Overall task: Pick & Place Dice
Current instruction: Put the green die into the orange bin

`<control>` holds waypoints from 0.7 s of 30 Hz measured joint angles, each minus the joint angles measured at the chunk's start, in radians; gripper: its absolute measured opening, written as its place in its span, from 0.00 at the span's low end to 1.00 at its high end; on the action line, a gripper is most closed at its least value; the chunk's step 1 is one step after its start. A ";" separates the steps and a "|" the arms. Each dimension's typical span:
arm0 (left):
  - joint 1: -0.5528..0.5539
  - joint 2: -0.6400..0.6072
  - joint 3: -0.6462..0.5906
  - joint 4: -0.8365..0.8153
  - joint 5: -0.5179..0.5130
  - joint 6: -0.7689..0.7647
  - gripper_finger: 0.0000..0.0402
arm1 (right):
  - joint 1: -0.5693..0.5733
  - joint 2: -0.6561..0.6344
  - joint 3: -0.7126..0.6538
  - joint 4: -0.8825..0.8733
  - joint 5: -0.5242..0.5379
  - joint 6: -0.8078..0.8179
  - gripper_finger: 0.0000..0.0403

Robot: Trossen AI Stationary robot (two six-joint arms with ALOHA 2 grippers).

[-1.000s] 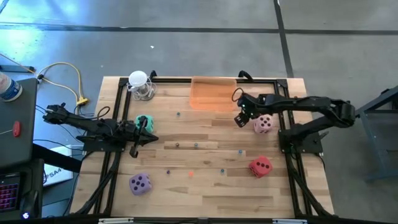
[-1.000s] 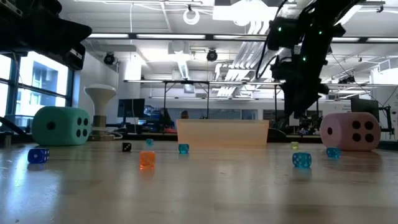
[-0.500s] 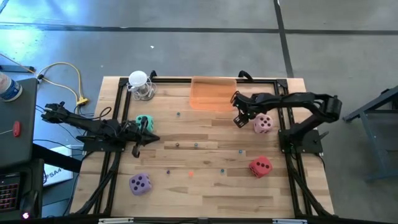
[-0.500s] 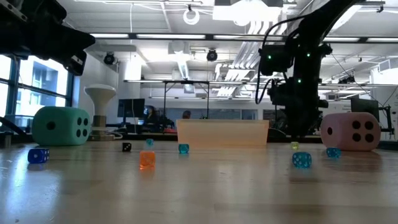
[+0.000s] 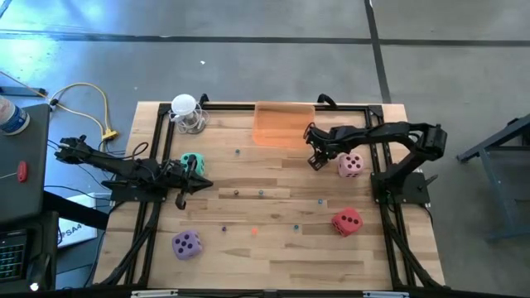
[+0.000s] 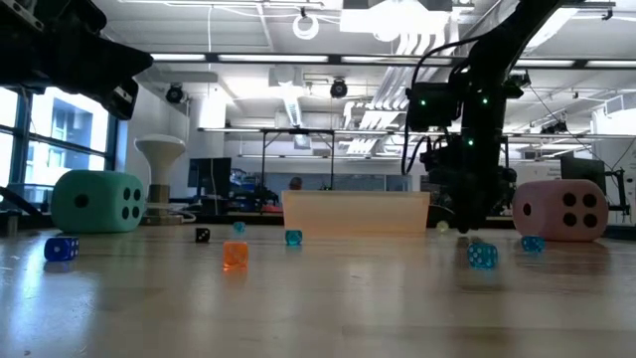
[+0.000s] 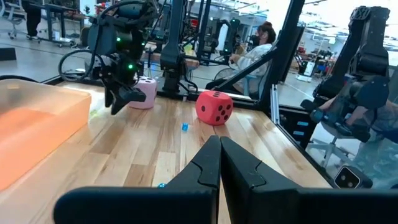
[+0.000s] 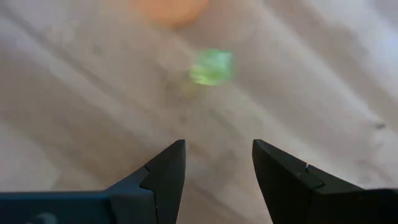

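Note:
Four dice rest flat on the wooden table: teal, pink, red and purple. My right gripper is open and points down just left of the pink die, near the orange tray. In the right wrist view its fingers stand apart over bare wood, short of a tiny green bead. My left gripper is shut and empty, raised beside the teal die, facing the red die.
Tiny coloured beads lie scattered over the table, such as the blue one and the orange one. A white round object stands at the far left corner. A black frame rail runs along the table's edges.
My right gripper has come down toward the table and drifted a little toward the left, ending just above the wood beside the pink die, while its arm folded back at the elbow. The dice have stayed where they were.

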State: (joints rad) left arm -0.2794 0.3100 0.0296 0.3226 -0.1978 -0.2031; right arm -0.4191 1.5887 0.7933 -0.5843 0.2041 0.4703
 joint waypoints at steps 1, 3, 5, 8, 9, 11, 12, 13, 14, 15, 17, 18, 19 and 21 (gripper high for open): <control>0.000 0.001 0.000 0.000 0.000 0.000 0.00 | -0.001 -0.002 0.001 0.000 0.004 0.001 0.44; 0.000 0.003 0.000 -0.001 0.000 0.000 0.00 | -0.010 -0.004 0.015 -0.006 0.004 -0.004 0.44; 0.000 0.002 0.000 0.000 0.000 0.000 0.00 | -0.024 -0.004 0.033 0.002 0.001 -0.004 0.44; 0.000 0.002 0.000 0.001 0.000 0.004 0.00 | -0.041 -0.004 0.048 0.024 0.001 -0.030 0.44; 0.000 0.002 0.000 0.003 0.000 0.011 0.00 | -0.043 -0.003 0.048 0.044 -0.002 -0.030 0.44; 0.000 0.002 0.000 0.004 0.000 0.026 0.00 | -0.042 -0.002 0.048 0.084 -0.002 -0.025 0.44; 0.000 0.002 0.000 0.004 0.000 0.031 0.00 | -0.041 -0.002 0.049 0.091 -0.007 -0.011 0.44; 0.000 0.002 0.000 0.008 0.000 0.031 0.00 | -0.037 -0.002 0.049 0.092 -0.012 0.009 0.44; 0.000 0.002 0.000 0.018 0.000 0.031 0.00 | -0.033 0.000 0.049 0.093 -0.021 0.024 0.44; 0.000 0.002 0.000 0.033 0.000 0.031 0.00 | -0.025 0.004 0.049 0.101 -0.028 0.025 0.44; 0.000 0.002 0.000 0.067 0.000 0.031 0.00 | -0.008 0.008 0.049 0.113 -0.019 0.023 0.44; 0.000 0.002 0.000 0.087 0.000 0.031 0.00 | 0.002 0.008 0.049 0.111 -0.015 0.023 0.44; 0.000 0.002 0.000 0.110 -0.001 0.031 0.00 | 0.011 0.008 0.049 0.115 -0.014 0.026 0.44; 0.000 0.002 0.000 0.151 -0.001 0.031 0.00 | 0.028 0.008 0.049 0.120 -0.015 0.027 0.44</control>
State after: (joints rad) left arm -0.2794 0.3122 0.0296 0.4733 -0.1986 -0.1719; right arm -0.3916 1.5963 0.8425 -0.4640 0.1891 0.4977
